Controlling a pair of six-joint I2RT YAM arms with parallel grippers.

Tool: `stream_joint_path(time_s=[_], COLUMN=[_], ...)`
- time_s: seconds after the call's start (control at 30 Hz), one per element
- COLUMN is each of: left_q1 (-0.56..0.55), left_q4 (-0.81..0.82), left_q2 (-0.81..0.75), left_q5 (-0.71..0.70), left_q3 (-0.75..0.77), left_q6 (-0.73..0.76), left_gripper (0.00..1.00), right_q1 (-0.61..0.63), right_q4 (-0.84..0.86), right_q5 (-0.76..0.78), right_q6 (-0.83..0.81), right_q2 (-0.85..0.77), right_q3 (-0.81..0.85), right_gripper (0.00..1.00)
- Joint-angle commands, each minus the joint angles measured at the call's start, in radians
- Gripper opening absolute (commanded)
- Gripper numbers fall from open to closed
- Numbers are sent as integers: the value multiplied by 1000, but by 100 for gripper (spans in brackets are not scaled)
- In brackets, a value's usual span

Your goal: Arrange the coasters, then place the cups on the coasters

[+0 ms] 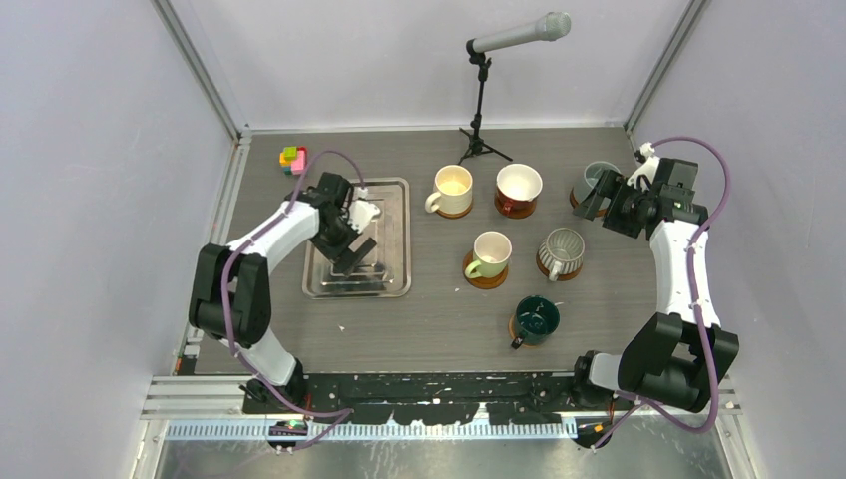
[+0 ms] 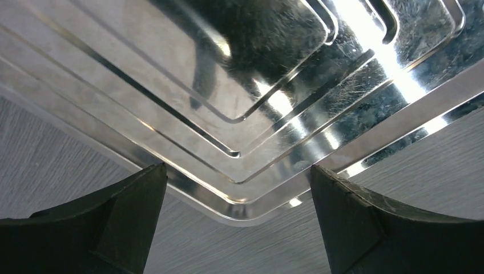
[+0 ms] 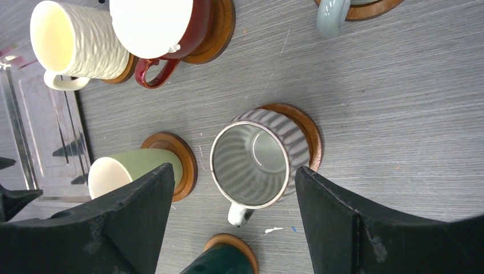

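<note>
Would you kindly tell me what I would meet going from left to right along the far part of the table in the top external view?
block toy → steel tray → cream cup → red-brown cup → grey-blue cup

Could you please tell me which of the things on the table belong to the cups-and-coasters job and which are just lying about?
Part of the job:
cream cup, red-brown cup, grey-blue cup, pale green cup, ribbed grey cup and dark teal cup, each standing on one of the wooden coasters.

Just lying about:
steel tray, coloured block toy, microphone on its stand.
</note>
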Motion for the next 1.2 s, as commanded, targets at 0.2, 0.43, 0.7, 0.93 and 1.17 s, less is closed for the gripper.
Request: stream_joint_path(time_s=[0.2,0.43,0.7,0.93,1.17], left_q1=[-104,-143,-168,-201,-193], left_q4=[160,146,46,-13,-56], left_q2=[12,-19,-151,-243,-306], left_q5=[-161,-134,-95,-65,-75], left_q3=[-152,-219,-288,-349,-257], left_q6=[87,129,132,143,116], left_gripper=[96,95,94,94,100], right_q1=[0,0,-1,1,0], right_q4=[21,22,22,22,-10], right_q5=[18,24,29,17,1], right_q6=[-10,-7,-5,-4,-22], right_q2=[-41,-44,-42,-42,-56], right_q3=[-8,-8,-8,-11,19], right_gripper=[82,82,82,82,82])
